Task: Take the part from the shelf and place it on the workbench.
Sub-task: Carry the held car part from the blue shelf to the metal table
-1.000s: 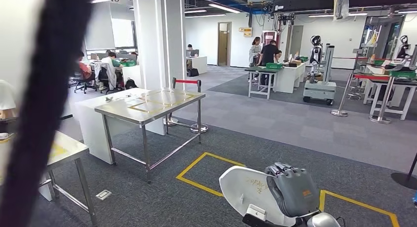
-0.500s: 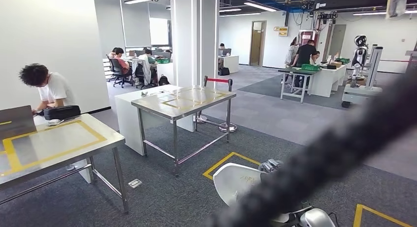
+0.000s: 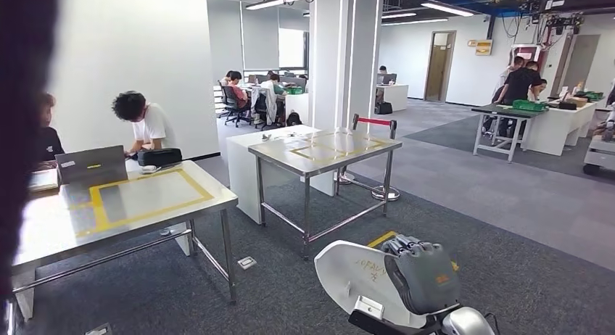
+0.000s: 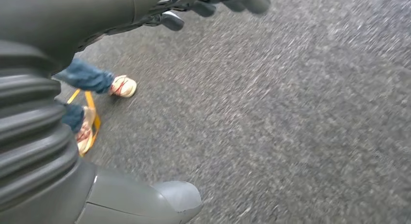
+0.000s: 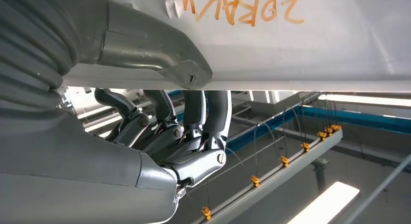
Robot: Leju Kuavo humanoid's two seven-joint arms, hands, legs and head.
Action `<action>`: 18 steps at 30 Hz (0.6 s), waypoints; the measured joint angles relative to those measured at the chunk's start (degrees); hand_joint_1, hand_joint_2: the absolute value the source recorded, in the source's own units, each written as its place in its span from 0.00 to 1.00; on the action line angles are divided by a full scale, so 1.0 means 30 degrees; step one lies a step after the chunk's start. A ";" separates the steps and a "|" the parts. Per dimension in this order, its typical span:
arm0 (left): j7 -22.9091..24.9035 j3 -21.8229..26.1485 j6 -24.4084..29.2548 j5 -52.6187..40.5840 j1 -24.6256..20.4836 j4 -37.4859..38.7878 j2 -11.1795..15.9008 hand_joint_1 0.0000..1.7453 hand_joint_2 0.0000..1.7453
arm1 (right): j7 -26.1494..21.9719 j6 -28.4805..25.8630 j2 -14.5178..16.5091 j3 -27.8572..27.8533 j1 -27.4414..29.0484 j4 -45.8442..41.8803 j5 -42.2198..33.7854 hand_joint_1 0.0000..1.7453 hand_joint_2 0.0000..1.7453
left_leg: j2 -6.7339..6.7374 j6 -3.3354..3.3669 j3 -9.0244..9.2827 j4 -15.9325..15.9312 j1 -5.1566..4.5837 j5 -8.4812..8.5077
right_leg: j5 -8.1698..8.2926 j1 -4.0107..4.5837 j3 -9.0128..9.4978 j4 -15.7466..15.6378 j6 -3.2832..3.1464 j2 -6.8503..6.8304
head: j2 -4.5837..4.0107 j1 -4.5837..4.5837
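While the head view looks across an open office with grey carpet [image 3: 508, 204], a steel-topped surface with a yellow tape rectangle [image 3: 127, 204] stands at the left of the frame, and a second steel surface with yellow tape markings [image 3: 326, 148] stands at centre, backed by a white cabinet [image 3: 243, 168]. A grey laptop [image 3: 91, 163] and a black pouch [image 3: 159, 156] lie on the far edge of the left surface, where a person in a white shirt [image 3: 145, 125] bends over; another person in dark clothes [image 3: 47, 139] sits at the far left. A white square column [image 3: 344, 59] rises behind the central surface, with a red-topped barrier post [image 3: 376, 122] just beside it. A dark blurred band [image 3: 25, 132] covers the left edge of the frame. At the lower centre, the right hand [image 3: 424, 277] grips the white curved plastic part with orange writing [image 3: 355, 273]; its fingers wrap over the part's right edge, and in the right wrist view the thumb [image 5: 160, 54] presses against the part's face. In the left wrist view the left hand [image 4: 213, 3] hangs over the carpet, fingers apart and holding nothing, near a person's shoes [image 4: 123, 86].
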 joint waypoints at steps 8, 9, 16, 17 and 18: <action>-0.0078 0.0035 -0.0215 0.0029 -0.0043 0.0038 -0.0053 0.00 1.00 | -0.0020 0.0166 0.0400 0.0022 -0.0279 0.0322 0.0204 1.00 1.00 | 0.2219 -0.0541 -0.2304 0.4829 -0.0104 -0.2299 | 0.0306 -0.0028 0.0108 -0.0361 -0.0528 -0.1832 | 0.0000 -0.0133; -0.0076 0.0035 -0.0231 0.0029 -0.0042 0.0038 -0.0056 0.00 1.00 | -0.0026 0.0169 0.0422 0.0025 -0.0280 0.0373 0.0224 1.00 1.00 | 0.2300 -0.0571 -0.2000 0.4390 -0.0093 -0.1953 | 0.0283 -0.0034 0.0087 -0.0318 -0.0507 -0.2068 | 0.0000 -0.0133; -0.0111 0.0035 -0.0228 0.0035 -0.0100 0.0022 -0.0026 0.00 1.00 | -0.0073 0.0142 0.0630 0.0038 -0.0599 0.0577 0.0361 1.00 1.00 | 0.2964 0.0252 0.0335 0.0147 -0.0235 -0.0486 | 0.0000 0.0107 0.0083 -0.0002 0.0090 -0.3224 | 0.0000 -0.0093; -0.0118 0.0035 -0.0228 0.0025 -0.0100 0.0022 -0.0026 0.00 1.00 | -0.0069 0.0131 0.0678 0.0040 -0.0642 0.0596 0.0386 1.00 1.00 | 0.2787 0.0368 0.0327 0.0121 -0.0206 -0.0442 | -0.0122 0.0066 0.0059 0.0117 0.0215 -0.3056 | 0.0000 -0.0091; -0.0120 0.0035 -0.0228 0.0013 -0.0118 0.0020 -0.0026 0.00 1.00 | -0.0064 0.0111 0.0696 0.0038 -0.0677 0.0608 0.0406 1.00 1.00 | 0.2608 0.0477 0.0326 0.0086 -0.0159 -0.0392 | -0.0419 0.0013 -0.0083 0.0512 0.0335 -0.2678 | 0.0000 -0.0089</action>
